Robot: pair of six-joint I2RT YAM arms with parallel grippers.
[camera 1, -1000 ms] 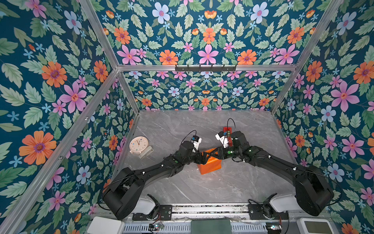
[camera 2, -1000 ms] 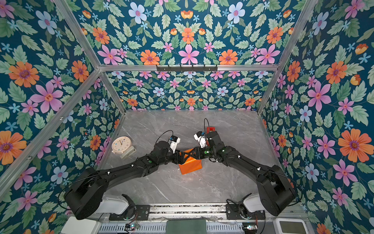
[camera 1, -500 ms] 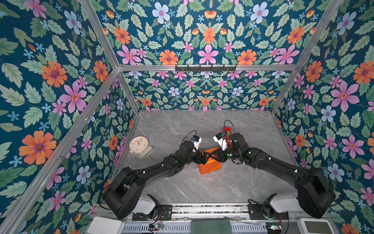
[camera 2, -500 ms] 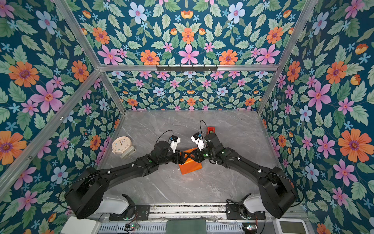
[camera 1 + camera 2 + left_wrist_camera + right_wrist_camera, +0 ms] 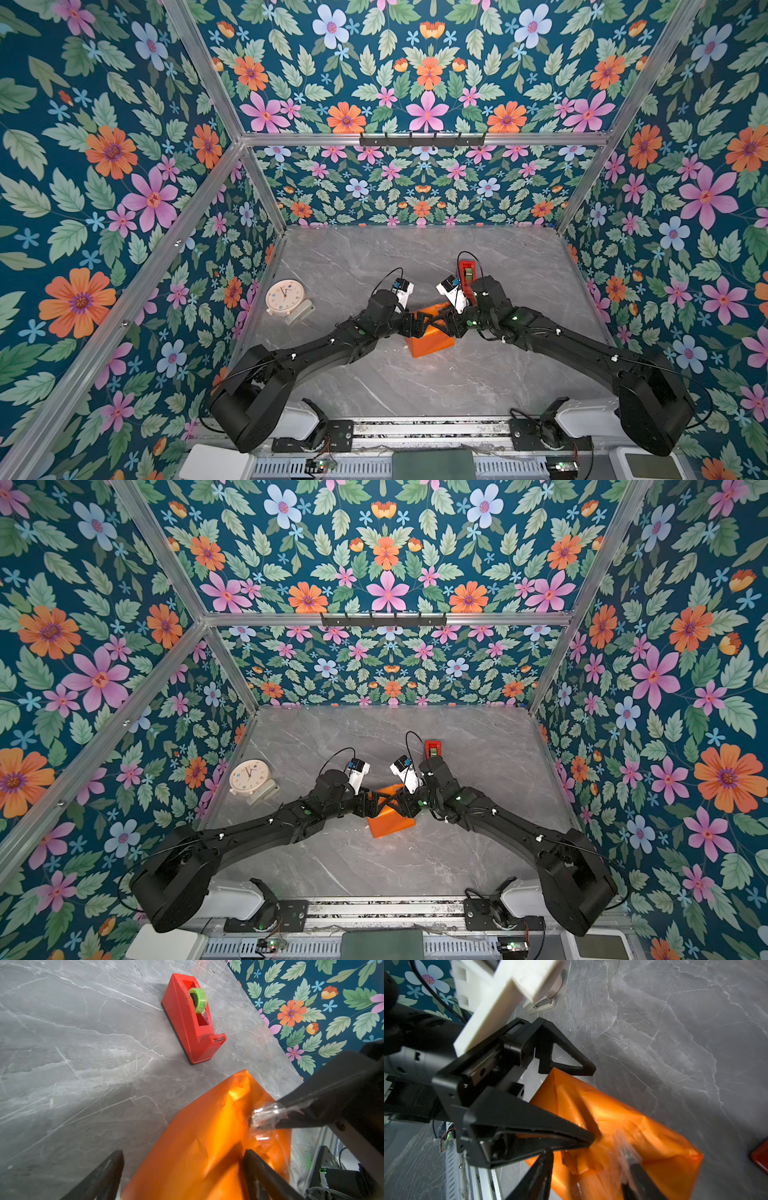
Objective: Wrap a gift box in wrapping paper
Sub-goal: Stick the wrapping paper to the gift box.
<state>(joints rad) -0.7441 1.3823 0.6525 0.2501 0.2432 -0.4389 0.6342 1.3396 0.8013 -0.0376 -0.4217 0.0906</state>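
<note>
- Table (image 5: 415,390), grey marble. The near half is bare apart from the two grippers, which meet over the parcel at mid-table.
- Wrapping paper (image 5: 430,340): glossy orange side out, folded closed around the gift box. None of the box itself shows. The parcel lies flat on the table in both top views.
- Left gripper (image 5: 180,1176): spread wide and pinching nothing. One finger is laid on the crumpled top fold. The other stands off the parcel's far corner, over bare table.
- Right gripper (image 5: 588,1178): fingers parted, nothing clamped between them. A strip of clear tape (image 5: 266,1115) clings to one fingertip, part of it trailing onto the paper.
- Key relation: the parcel is directly under both grippers. The taped fingertip sits just beside the left finger on the same top fold. Judgement: the right gripper is the one placed to lay the tape, while the left pins the flap.
- Long axis: the parcel appears to run left-to-right, its right end skewed slightly toward the far side. This is hard to confirm under the grippers.
- Tape dispenser (image 5: 193,1022): red, holding a green roll, just beyond the parcel on the right side. No brand is legible.
- Clock (image 5: 284,297): cream, by the left wall and well apart from the parcel. No writing can be read on it.
</note>
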